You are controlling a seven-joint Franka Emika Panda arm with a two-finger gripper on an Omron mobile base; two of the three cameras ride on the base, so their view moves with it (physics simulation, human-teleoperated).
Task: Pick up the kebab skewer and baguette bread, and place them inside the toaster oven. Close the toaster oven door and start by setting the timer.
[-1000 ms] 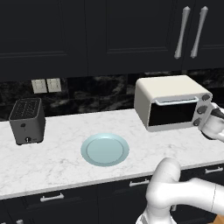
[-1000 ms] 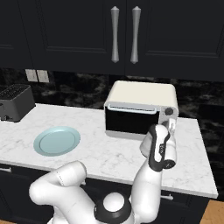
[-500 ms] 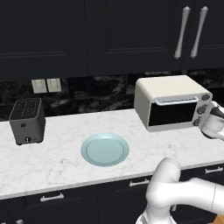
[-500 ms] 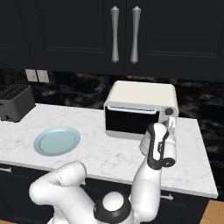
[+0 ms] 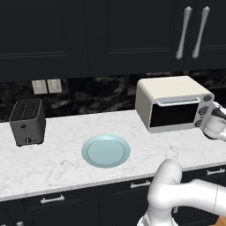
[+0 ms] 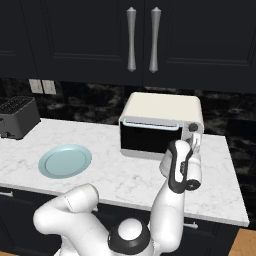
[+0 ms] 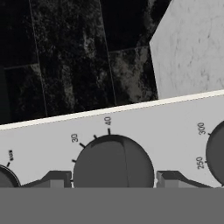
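Note:
The cream-white toaster oven [image 5: 167, 92] [image 6: 162, 107] stands at the back of the counter, and its dark glass toaster oven door [image 5: 174, 115] [image 6: 149, 137] is closed. My gripper [image 5: 213, 114] [image 6: 196, 142] [image 7: 113, 179] is at the oven's side knob panel. In the hand view its two fingertips [image 7: 57, 179] sit against either side of the round dark timer knob [image 7: 113, 159], which is ringed with minute marks. The kebab skewer and the baguette bread are hidden.
A pale blue plate [image 5: 106, 151] [image 6: 65, 161] lies mid-counter. A dark grey slot toaster [image 5: 27, 121] [image 6: 17, 117] stands far left. A temperature knob [image 7: 217, 153] sits beside the timer knob. Dark cabinets with silver handles [image 6: 142, 39] hang above.
The fingers have drawn in from wide apart to the sides of the timer knob. The arm's wrist has shifted slightly, and the oven has stayed in place.

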